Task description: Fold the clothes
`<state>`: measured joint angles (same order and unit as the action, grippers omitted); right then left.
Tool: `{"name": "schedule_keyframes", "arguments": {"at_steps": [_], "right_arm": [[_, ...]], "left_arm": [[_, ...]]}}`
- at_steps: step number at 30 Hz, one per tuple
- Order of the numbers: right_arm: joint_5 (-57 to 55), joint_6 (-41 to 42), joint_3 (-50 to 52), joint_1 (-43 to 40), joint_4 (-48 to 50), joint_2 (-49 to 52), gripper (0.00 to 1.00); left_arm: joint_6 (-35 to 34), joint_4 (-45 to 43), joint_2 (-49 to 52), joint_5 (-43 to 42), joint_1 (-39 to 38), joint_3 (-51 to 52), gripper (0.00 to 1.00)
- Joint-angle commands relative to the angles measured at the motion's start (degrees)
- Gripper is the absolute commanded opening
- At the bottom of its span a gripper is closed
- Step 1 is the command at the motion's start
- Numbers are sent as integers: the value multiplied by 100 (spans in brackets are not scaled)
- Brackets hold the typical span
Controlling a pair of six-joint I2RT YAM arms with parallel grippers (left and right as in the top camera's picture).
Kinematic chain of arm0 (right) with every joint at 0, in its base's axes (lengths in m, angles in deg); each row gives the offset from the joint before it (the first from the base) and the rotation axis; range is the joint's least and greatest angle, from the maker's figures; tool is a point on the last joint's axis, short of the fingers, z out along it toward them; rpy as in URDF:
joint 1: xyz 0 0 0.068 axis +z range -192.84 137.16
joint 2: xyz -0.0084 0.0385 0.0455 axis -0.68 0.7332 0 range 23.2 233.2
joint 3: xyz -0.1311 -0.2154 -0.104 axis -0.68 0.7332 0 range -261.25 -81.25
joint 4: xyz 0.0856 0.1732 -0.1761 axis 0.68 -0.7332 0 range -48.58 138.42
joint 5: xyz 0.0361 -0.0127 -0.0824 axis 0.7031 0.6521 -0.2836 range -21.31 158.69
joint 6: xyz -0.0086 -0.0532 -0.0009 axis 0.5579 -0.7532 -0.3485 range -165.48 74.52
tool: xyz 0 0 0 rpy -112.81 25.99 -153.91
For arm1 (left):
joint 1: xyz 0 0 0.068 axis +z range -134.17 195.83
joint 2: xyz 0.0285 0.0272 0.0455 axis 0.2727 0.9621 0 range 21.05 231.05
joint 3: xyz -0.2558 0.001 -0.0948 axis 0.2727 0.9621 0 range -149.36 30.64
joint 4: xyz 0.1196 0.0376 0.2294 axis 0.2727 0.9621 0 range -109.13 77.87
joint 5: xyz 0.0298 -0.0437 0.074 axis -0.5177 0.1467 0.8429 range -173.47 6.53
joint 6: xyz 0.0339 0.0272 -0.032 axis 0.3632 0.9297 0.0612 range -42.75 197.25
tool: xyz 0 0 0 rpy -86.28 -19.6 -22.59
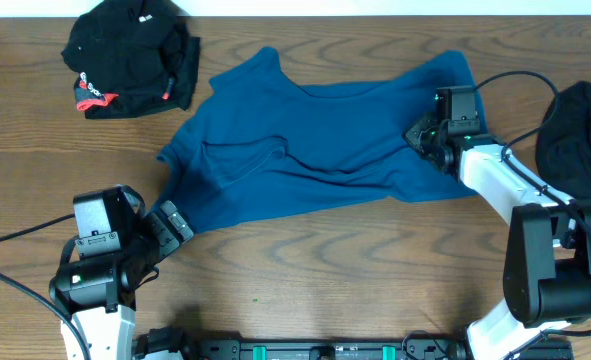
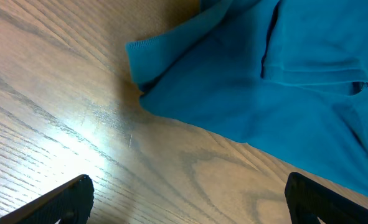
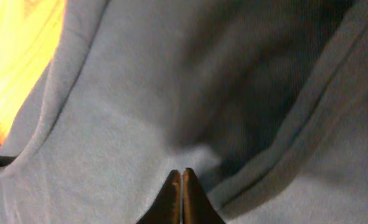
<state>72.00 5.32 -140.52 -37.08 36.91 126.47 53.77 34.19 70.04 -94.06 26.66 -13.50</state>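
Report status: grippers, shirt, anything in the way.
Left gripper open over table beside blue shirt. Right gripper shut at it, empty; shirt spread, rumpled, unfolded. Black garment top-left, black cloth right edge, both clear.

A robotics lab bench, by its look: left arm (image 1: 100,270) and right arm (image 1: 535,260) mounted at a wood-grain worktop (image 1: 325,260), cables (image 1: 15,275) trailing, blue shirt (image 1: 315,150) between.

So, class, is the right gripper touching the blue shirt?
Touching. The right wrist view shows the right gripper shut, its tips empty at the blue shirt.
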Motion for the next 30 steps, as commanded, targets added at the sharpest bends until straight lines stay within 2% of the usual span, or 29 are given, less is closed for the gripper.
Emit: {"name": "schedule_keyframes", "arguments": {"at_steps": [1,4,7,10,17,30], "right_arm": [[470,-710,-173,-83,111,46,7],[1613,-1130,-369,17,-44,9,4],[2055,-1615,-501,284,-476,2,9],[1939,-1906,-511,634,-1108,2,16],[1132,-1735,-509,1311,-2238,4,13],[1016,-1569,-507,1456,-2194,157,9]], "left_arm": [[120,-4,0,-55,9,-76,98],[120,-7,0,-55,9,-76,98],[120,-4,0,-55,9,-76,98],[120,-7,0,-52,9,-76,98],[120,-7,0,-55,9,-76,98],[120,-13,0,-55,9,-76,98]]}}
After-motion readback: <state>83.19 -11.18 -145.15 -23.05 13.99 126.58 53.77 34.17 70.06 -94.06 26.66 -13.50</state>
